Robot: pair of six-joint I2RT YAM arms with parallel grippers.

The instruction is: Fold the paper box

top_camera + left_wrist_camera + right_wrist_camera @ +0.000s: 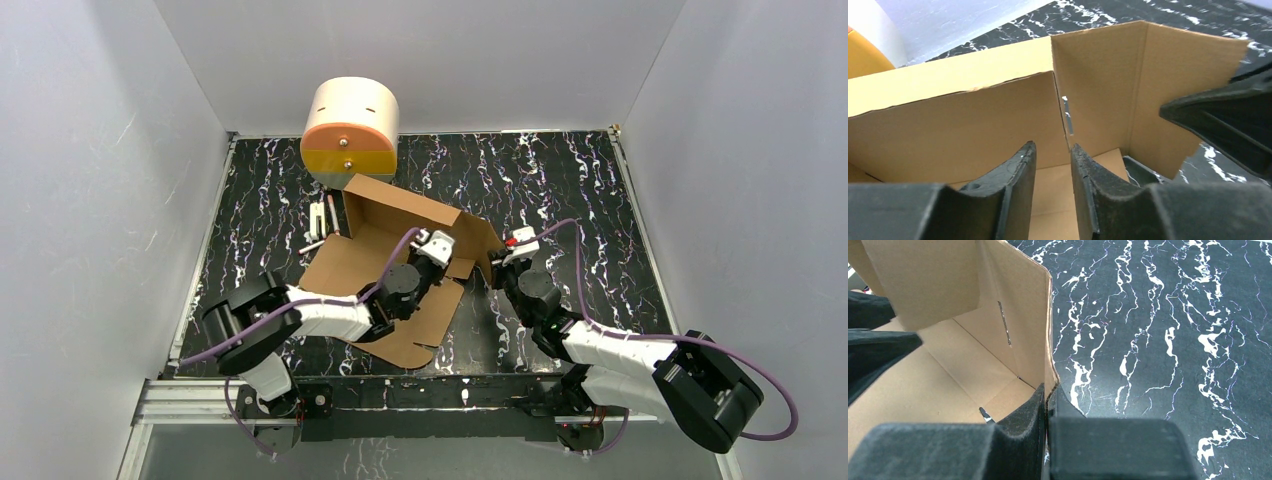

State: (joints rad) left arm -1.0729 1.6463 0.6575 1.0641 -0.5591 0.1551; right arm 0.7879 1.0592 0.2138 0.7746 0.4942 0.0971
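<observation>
The paper box [350,265] is brown corrugated cardboard lying mid-table, with its back and right walls standing and the front flap flat. My left gripper [440,250] hovers inside the box. In the left wrist view it [1053,150] is open by a narrow gap with nothing between the fingers [1018,170], facing the inner back wall [973,115] near a slotted corner. My right gripper [497,265] is at the box's right wall. In the right wrist view it [1047,395] is shut on the edge of that upright wall [1033,325].
A cream cylinder [350,125] with an orange and yellow front stands just behind the box, touching its back left corner. A small white fixture [320,220] sits at the box's left side. White walls enclose the black marbled table [580,180].
</observation>
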